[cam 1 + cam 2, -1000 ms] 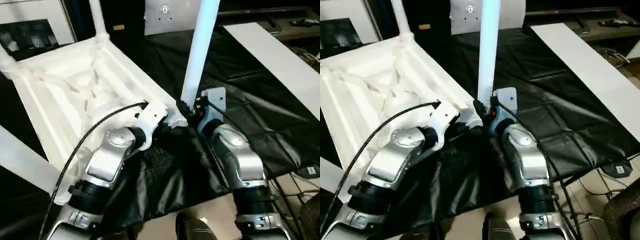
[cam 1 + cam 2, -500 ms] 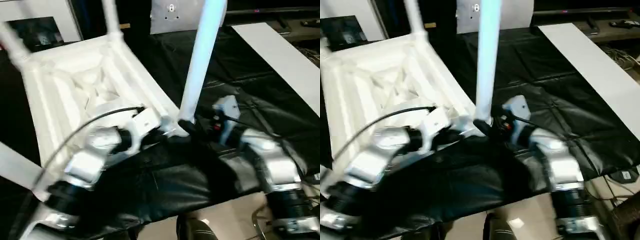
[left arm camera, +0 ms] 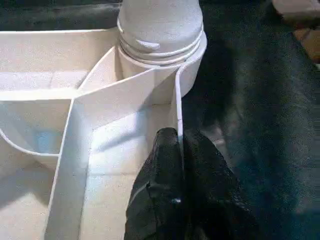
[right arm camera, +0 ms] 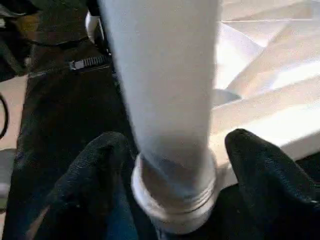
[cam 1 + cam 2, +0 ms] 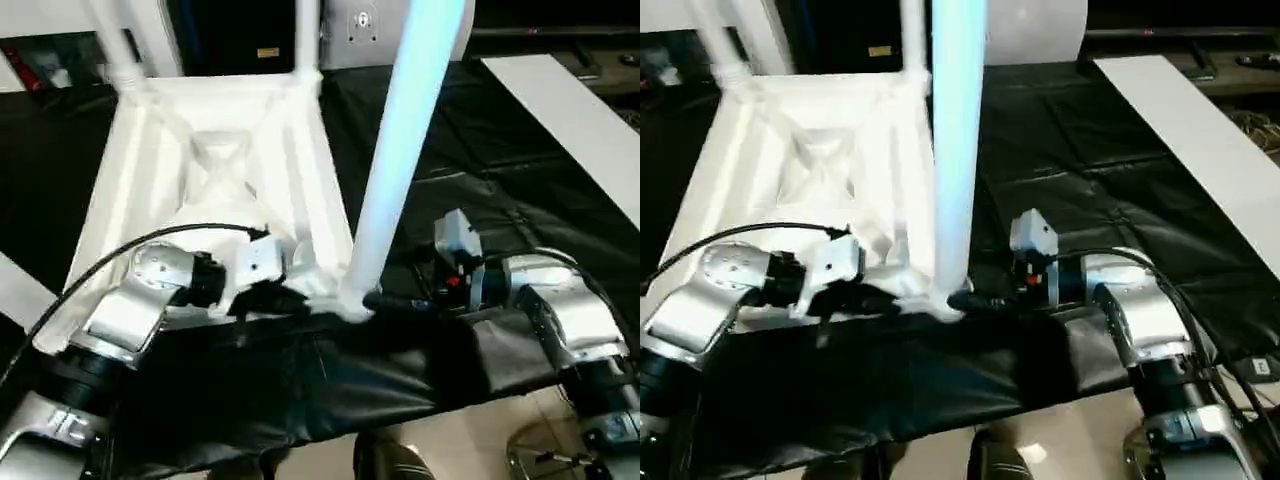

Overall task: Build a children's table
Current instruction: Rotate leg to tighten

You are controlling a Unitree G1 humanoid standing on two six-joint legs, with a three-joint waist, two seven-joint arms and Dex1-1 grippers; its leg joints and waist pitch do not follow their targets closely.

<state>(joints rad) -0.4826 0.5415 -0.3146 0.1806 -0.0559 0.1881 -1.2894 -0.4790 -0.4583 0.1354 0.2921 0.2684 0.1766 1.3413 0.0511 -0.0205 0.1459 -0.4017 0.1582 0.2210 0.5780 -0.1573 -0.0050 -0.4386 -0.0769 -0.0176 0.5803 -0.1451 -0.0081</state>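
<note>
Jaws first: left gripper (image 3: 177,165) has its two black fingers pinched together on the thin side wall of the white plastic children's table top (image 5: 215,170), right by the near corner. Right gripper (image 4: 165,200) has its fingers apart, one on each side of the base of the long white tapered tubular leg (image 5: 405,150); can't tell if they're touching it.

Table top lies upside down on the black-covered worktable (image 5: 480,170), ribbed underside facing up, w/ one edge towards the robot. Near leg sits in the round corner socket (image 3: 192,55) at the near right corner, long axis pretty much vertical, pointing straight up, maybe leaning a touch.

Further back, two more white legs (image 5: 118,40) stand upright in the far corners. Beyond to the right, a flat white board (image 5: 570,110) lies on the black cover.
</note>
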